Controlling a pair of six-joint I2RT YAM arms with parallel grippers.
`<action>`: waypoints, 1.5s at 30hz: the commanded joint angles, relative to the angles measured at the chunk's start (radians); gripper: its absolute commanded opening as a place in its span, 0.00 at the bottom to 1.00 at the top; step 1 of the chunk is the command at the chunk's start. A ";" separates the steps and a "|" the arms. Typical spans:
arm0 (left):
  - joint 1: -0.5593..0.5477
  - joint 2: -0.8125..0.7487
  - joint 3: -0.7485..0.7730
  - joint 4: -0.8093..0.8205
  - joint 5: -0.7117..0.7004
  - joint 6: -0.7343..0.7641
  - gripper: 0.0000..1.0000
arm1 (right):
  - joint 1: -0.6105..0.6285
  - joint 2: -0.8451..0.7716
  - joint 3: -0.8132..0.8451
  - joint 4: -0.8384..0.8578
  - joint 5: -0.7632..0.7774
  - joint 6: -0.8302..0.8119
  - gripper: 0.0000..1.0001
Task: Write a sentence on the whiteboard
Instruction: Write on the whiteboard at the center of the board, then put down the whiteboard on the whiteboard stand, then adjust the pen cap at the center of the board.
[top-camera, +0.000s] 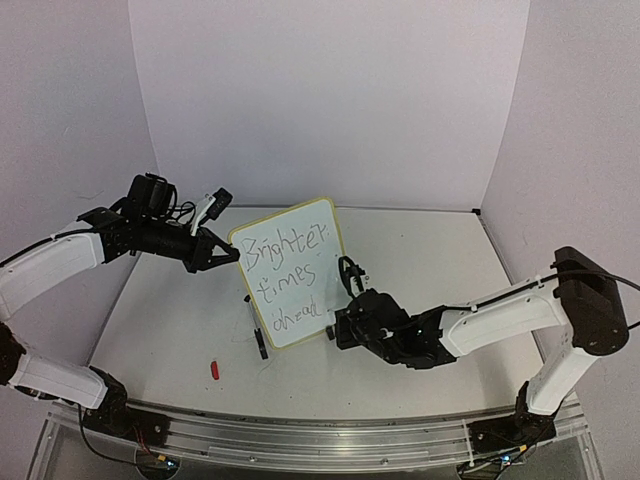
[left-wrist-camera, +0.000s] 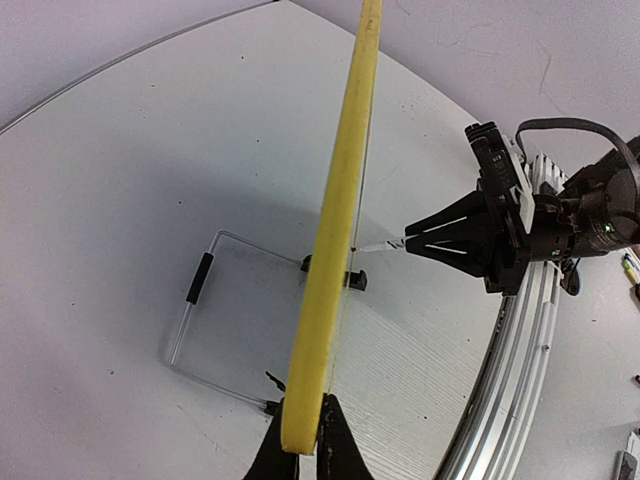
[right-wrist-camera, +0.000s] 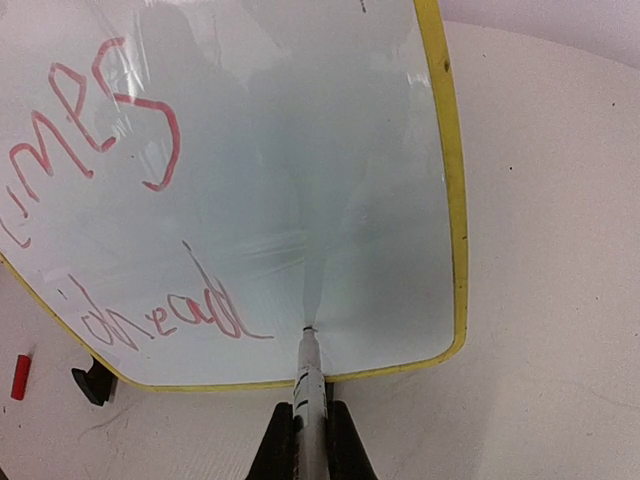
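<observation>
The white counter (top-camera: 430, 300) fills most of the top view, with the left arm (top-camera: 50, 265) reaching in from 9 o'clock and the right arm (top-camera: 500, 315) from 4 o'clock. At the counter's middle, a touch toward 9 o'clock, the whiteboard (top-camera: 328, 270) stands on its lower edge, leaning back. Its writing face is turned toward 5 o'clock and the arm bases. Its side edges run roughly 5 to 11 o'clock there, and it looks a little taller than wide. From the left wrist it is seen edge-on, the yellow rim a long strip from 6 up to 12 o'clock, tipped slightly toward 1. The left fingers (left-wrist-camera: 268, 462) are closed on that rim, one on each face, near the board's upper corner on the 9 o'clock side in the top view. The sentence (top-camera: 285, 278) sits in three lines, "Brighter", "times", "ahead", each climbing toward 2 o'clock; it reads dark from above, reddish from the right wrist. The right fingers (right-wrist-camera: 275, 445) are clamped around a marker (right-wrist-camera: 308, 375) whose long axis points straight to 12 o'clock in that view. Its tip touches the board just at 3 o'clock of "ahead", near the lower rim. On the board's back side a thin wire stand (left-wrist-camera: 198, 278) rests on the counter. A small red piece (top-camera: 215, 370) lies on the counter at 7 o'clock of the board, apart from it.
</observation>
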 joint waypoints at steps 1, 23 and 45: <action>-0.001 0.007 -0.020 -0.055 -0.076 0.049 0.00 | -0.003 0.012 0.030 0.033 0.041 -0.008 0.00; -0.001 -0.038 -0.044 -0.064 -0.140 0.015 0.13 | -0.003 -0.347 -0.149 0.046 -0.124 -0.094 0.00; -0.001 -0.182 -0.110 -0.077 -0.197 -0.105 0.54 | -0.003 -0.426 -0.161 0.036 -0.117 -0.102 0.00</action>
